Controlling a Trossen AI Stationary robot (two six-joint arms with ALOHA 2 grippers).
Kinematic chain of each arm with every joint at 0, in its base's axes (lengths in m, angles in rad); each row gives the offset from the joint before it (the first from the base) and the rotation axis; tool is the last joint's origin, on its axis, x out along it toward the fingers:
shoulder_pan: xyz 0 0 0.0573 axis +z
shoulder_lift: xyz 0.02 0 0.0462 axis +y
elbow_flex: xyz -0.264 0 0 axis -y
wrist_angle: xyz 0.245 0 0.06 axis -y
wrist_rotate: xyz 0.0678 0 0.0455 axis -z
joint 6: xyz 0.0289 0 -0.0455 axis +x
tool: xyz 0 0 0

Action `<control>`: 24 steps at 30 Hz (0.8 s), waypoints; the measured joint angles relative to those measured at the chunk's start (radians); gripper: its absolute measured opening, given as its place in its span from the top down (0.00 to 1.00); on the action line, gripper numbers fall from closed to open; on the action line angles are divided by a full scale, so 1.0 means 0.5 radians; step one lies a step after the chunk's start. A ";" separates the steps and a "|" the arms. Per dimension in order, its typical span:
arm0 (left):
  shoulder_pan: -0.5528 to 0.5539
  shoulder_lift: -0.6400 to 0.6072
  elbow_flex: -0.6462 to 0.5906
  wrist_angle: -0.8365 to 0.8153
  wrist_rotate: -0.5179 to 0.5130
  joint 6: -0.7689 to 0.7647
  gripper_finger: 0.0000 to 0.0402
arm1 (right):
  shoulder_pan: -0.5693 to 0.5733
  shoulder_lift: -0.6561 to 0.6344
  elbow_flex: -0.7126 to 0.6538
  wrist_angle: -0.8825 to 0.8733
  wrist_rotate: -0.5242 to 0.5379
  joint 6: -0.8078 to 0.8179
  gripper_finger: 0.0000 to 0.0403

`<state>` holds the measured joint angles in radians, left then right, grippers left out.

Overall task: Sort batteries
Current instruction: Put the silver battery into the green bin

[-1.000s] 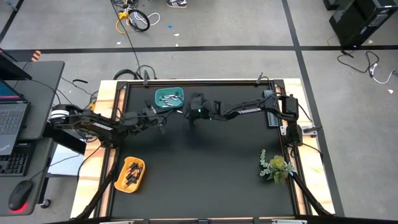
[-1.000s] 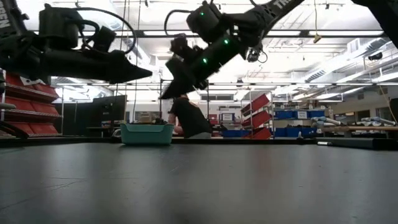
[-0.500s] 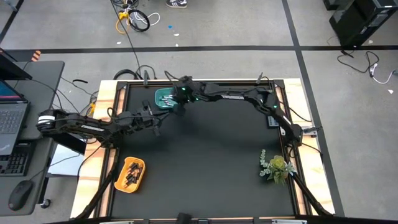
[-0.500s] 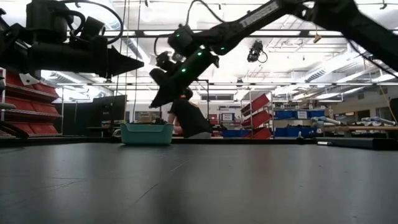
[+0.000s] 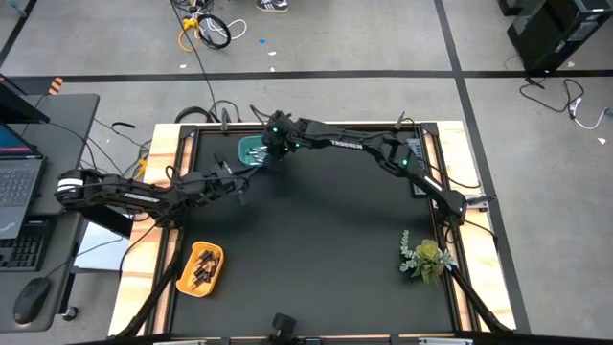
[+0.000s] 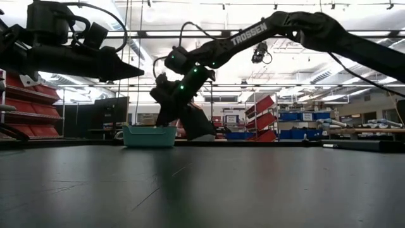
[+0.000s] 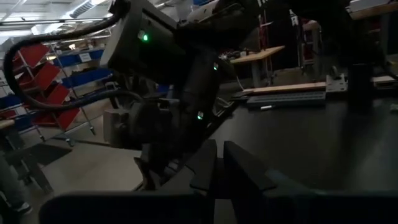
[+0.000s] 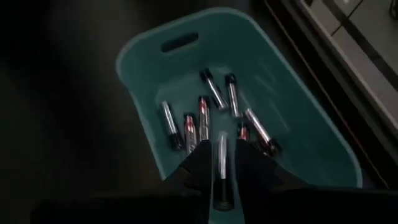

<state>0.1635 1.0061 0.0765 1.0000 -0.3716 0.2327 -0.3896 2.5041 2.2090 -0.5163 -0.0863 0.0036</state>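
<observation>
My right gripper (image 8: 221,163) hangs over the teal bin (image 5: 251,151) at the table's far left, pointing down into it, with a whitish-silver battery (image 8: 221,155) between its fingers. Several red-and-silver batteries (image 8: 205,121) lie on the bin's floor. In the low view the right gripper (image 6: 164,117) stands just above the bin's rim (image 6: 149,129). My left gripper (image 5: 241,189) waits shut, held level over the table's left part, near the bin; it holds nothing. A yellow bin (image 5: 199,268) at the near left holds several dark batteries. My right gripper has the slim battery's sides (image 8: 221,149) between its two fingers, and the battery lies along them. The fingers slant down from the table's right side. The battery's dark end (image 8: 222,198) reaches back between the fingers, and it hangs clear above the bin's floor.
A small green plant (image 5: 424,257) stands near the right edge. A grey ribbed strip (image 5: 419,180) lies at the far right, partly under the right arm. Wooden rails (image 5: 163,172) frame the black table top. The middle and near parts of the mat are bare.
My right gripper has swung from the table's far middle toward the far left edge, tipped farther downward and come over the teal bin with the battery. My left gripper has drawn back a little toward the left edge.
</observation>
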 joint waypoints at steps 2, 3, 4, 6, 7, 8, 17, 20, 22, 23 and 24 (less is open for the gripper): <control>0.000 0.000 0.000 0.000 0.000 -0.001 0.89 | 0.001 -0.020 0.001 0.007 0.001 -0.007 0.84; 0.000 0.000 0.000 -0.001 0.000 0.000 0.89 | 0.001 -0.034 0.001 0.007 0.002 -0.009 0.83; 0.000 0.000 0.000 -0.001 0.000 0.000 0.89 | 0.001 -0.048 0.003 0.012 0.002 -0.010 0.81; 0.000 0.000 0.000 0.005 0.000 -0.001 0.89 | 0.003 -0.075 0.005 0.011 0.006 -0.023 0.78; 0.000 0.000 0.000 0.006 0.000 -0.001 0.89 | 0.004 -0.089 0.005 0.006 0.006 -0.028 0.77; 0.000 0.000 0.000 0.006 0.000 -0.003 0.89 | 0.004 -0.104 0.005 -0.024 0.010 -0.046 0.76; -0.003 0.001 0.000 -0.040 0.017 -0.070 0.89 | 0.033 -0.549 -0.062 -1.017 0.420 -0.173 0.76; -0.003 0.001 0.000 -0.062 0.019 -0.070 0.89 | 0.036 -0.722 -0.324 -1.098 0.436 -0.109 0.76; -0.003 0.002 0.000 -0.067 0.019 -0.071 0.89 | 0.037 -0.877 -0.590 -1.057 0.489 -0.048 0.76; -0.003 0.002 0.000 -0.074 0.019 -0.071 0.89 | 0.034 -0.964 -0.744 -0.996 0.528 -0.007 0.76; -0.003 0.002 0.000 -0.082 0.019 -0.071 0.89 | 0.026 -1.053 -0.907 -0.924 0.553 0.031 0.76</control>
<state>0.1619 1.0069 0.0765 0.9592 -0.3622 0.1974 -0.3765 1.9775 1.7555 -0.9783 0.1902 0.0193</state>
